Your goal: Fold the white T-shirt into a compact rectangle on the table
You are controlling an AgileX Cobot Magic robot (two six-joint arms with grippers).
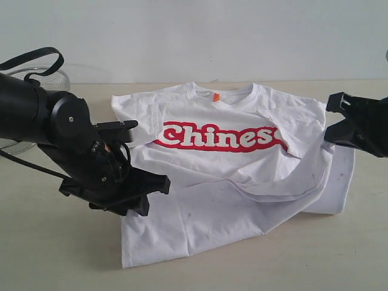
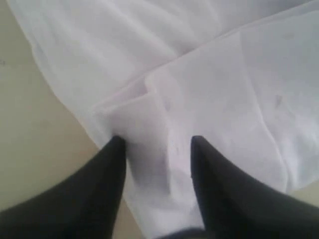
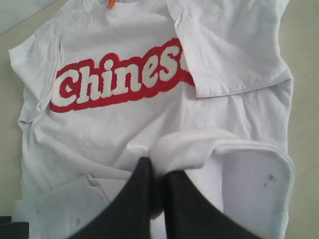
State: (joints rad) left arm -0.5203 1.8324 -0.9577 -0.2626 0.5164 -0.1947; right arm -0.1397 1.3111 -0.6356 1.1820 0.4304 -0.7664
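Note:
The white T-shirt lies chest up on the table, its red-outlined lettering and orange neck tag showing. Both sleeves are folded in over the chest, and the lower hem on the right is lifted and turned back. My right gripper is shut on a bunch of that hem, holding it above the shirt. My left gripper hovers at the shirt's left side. Its fingers stand apart, with a folded edge of the shirt lying loose between them.
A round wire-mesh basket stands at the back left, partly behind the left arm. A pale wall runs along the table's far edge. Bare tabletop shows in front of the shirt and beside it.

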